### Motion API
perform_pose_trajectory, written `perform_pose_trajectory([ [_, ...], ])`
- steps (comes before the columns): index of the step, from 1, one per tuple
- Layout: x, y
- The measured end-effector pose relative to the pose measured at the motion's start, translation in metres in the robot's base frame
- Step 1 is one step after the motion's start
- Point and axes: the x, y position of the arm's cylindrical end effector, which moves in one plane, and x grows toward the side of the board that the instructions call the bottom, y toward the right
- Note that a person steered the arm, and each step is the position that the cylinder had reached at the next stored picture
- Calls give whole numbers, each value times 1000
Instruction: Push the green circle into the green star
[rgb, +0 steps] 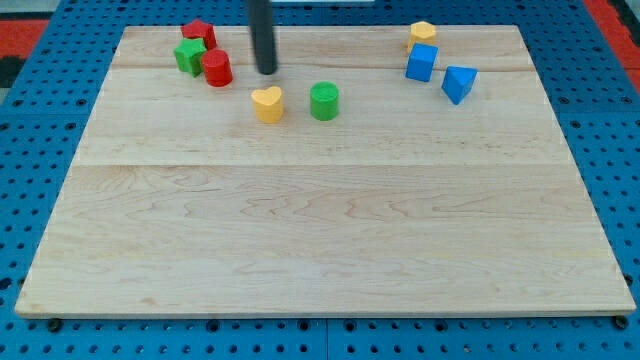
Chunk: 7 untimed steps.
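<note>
The green circle (324, 101) is a short green cylinder standing in the upper middle of the wooden board (320, 230). The green star (189, 55) sits near the view's top left, touching a red cylinder (217, 68) on its right and a red block (198, 33) above it. A yellow heart (267, 103) lies just left of the green circle. My tip (266, 71) is the lower end of the dark rod, standing above the yellow heart, left of and above the green circle, and right of the red cylinder. It touches no block.
A yellow block (423, 33), a blue cube (421, 63) and a blue triangular block (458, 83) cluster at the view's top right. The board lies on a blue pegboard surface (40, 150).
</note>
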Motion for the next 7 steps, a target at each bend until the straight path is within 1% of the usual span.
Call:
perform_pose_trajectory([
  [1, 9, 76],
  [2, 52, 98],
  [3, 74, 69],
  [5, 16, -7],
  [6, 24, 13],
  [7, 52, 32],
])
